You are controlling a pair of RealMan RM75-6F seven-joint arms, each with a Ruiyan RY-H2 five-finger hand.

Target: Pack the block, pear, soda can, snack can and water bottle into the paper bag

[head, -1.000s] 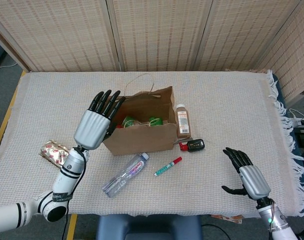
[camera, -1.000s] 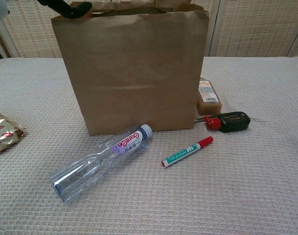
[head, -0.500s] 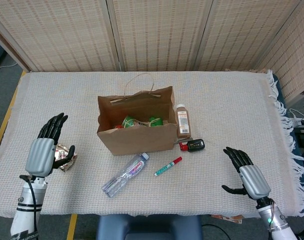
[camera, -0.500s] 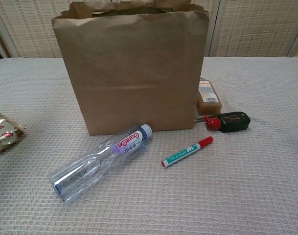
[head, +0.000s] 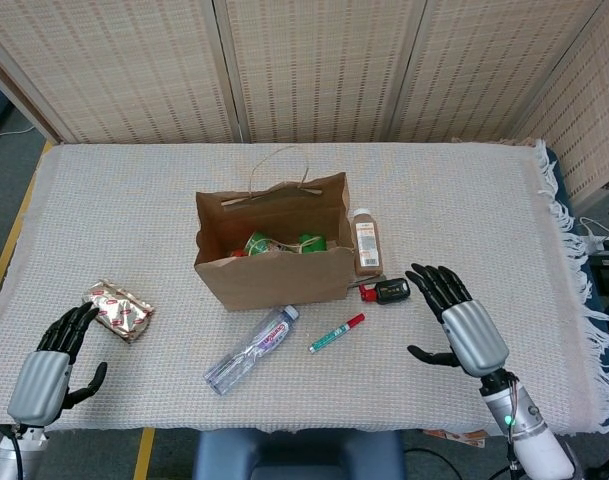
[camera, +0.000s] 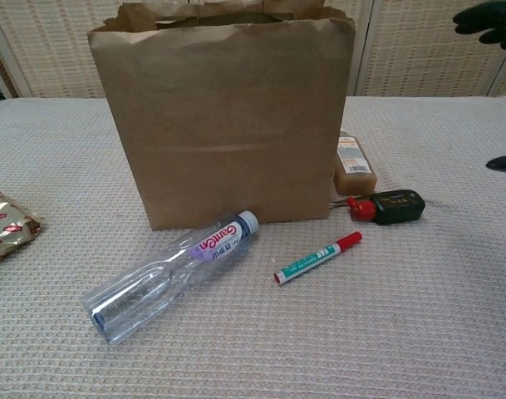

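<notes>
Since half a second ago, the left robot hand (head: 46,368) has dropped back to the near left edge of the bench (head: 504,210), while the right robot hand (head: 459,322) has moved forward and inward, closer to the black-and-red gadget (head: 386,291). Both robot hands are empty with fingers spread; the left arm is cut off by the lower frame edge in the head view, and in the chest view only dark fingertips (camera: 487,21) of the right robot hand show at the right edge. The paper bag (head: 274,256) stands upright at mid-bench, its mouth open; green and red items lie inside, too crowded and shadowed to identify, and the chest view shows only the bag's plain front. The water bottle (head: 251,350) lies on its side on the cloth just in front of the bag, cap toward the bag. A green marker with a red cap (head: 336,333) lies to its right. A brown bottle (head: 366,242) stands right beside the bag's right side. A gold snack packet (head: 118,309) lies near the left robot hand, partly cut off in the chest view.
</notes>
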